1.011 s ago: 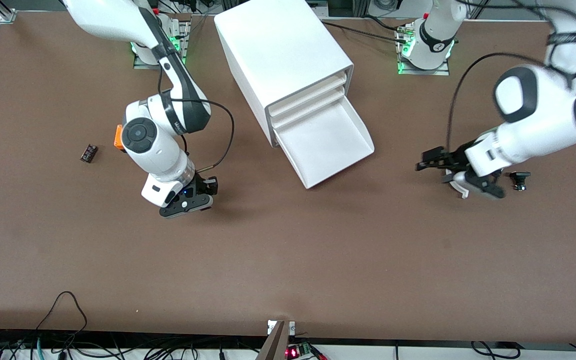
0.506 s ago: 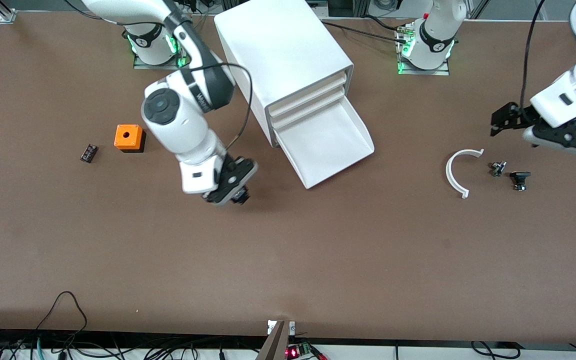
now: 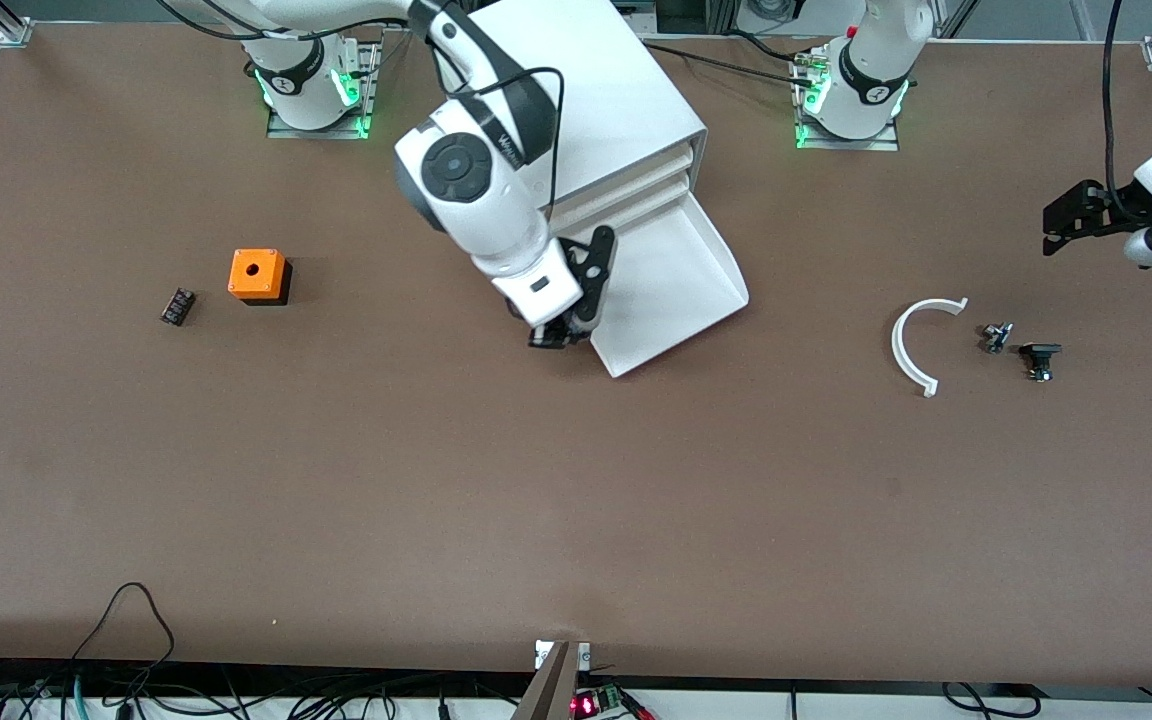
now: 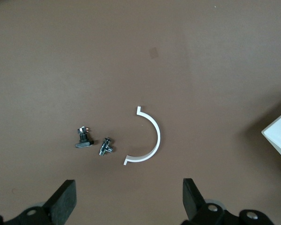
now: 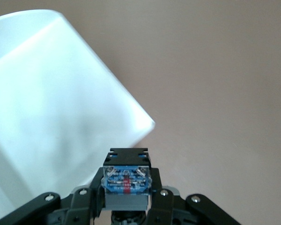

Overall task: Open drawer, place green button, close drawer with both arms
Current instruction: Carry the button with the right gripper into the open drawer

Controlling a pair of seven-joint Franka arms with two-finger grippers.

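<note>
The lowest drawer (image 3: 671,285) of the white cabinet (image 3: 576,90) is pulled out, and what shows of its tray is bare. My right gripper (image 3: 553,335) hangs over the drawer's corner nearest the right arm's end. It is shut on the button (image 5: 127,183), whose black body with a clear blue-printed end shows between the fingers; its green cap is hidden. The drawer fills much of the right wrist view (image 5: 51,93). My left gripper (image 3: 1076,215) is open and empty, raised over the table at the left arm's end; its wrist view (image 4: 129,206) looks down on the tabletop.
An orange cube with a hole (image 3: 257,275) and a small black part (image 3: 177,305) lie toward the right arm's end. A white curved strip (image 3: 916,345), a small metal part (image 3: 994,337) and a black part (image 3: 1039,359) lie toward the left arm's end.
My right gripper rose a little from above the table nearer the camera than the orange cube and carried the button across to the drawer's corner. My left gripper pulled back from the curved strip toward the table's end.
</note>
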